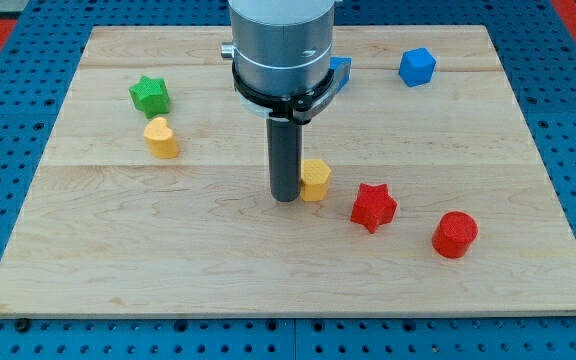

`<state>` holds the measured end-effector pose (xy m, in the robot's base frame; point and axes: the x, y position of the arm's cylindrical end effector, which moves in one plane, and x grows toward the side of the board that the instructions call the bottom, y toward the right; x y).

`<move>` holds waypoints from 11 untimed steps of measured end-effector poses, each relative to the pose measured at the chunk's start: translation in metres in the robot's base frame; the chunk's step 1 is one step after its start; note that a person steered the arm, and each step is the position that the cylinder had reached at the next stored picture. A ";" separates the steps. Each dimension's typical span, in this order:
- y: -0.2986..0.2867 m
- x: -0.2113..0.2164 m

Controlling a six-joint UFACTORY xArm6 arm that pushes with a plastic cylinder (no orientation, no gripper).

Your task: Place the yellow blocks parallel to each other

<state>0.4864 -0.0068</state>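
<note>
Yellow blocks were the matter of the task, and two of them lay on the wooden board [118, 280]. One yellow block [315, 179], roughly hexagonal, sat near the board's middle; the other yellow block [161, 137], rounded and somewhat heart-like, lay well apart from it toward the view's left and a little nearer the view's top. My tip [285, 198] stood just beside the hexagonal yellow block, on its left as the view has it, touching it or very nearly so. The arm carried no pincer at all, only the rod, so there was nothing to be apart or together.

As a judgement, the task looked early: the two yellow pieces were far from each other and not lined up, so most of the pushing remained.

Taking the hexagonal yellow block as landmark, a red star [373, 207] lay near it to the lower right, a red cylinder [455, 235] farther that way, a blue cube [417, 67] to the upper right, and a green star [149, 95] far to the upper left.

No brand, label or writing could be read anywhere.
</note>
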 end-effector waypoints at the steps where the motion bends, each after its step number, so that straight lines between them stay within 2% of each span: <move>1: -0.013 0.011; 3: -0.057 0.035; 7: -0.063 0.080; 11: -0.066 0.082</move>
<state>0.5679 -0.0727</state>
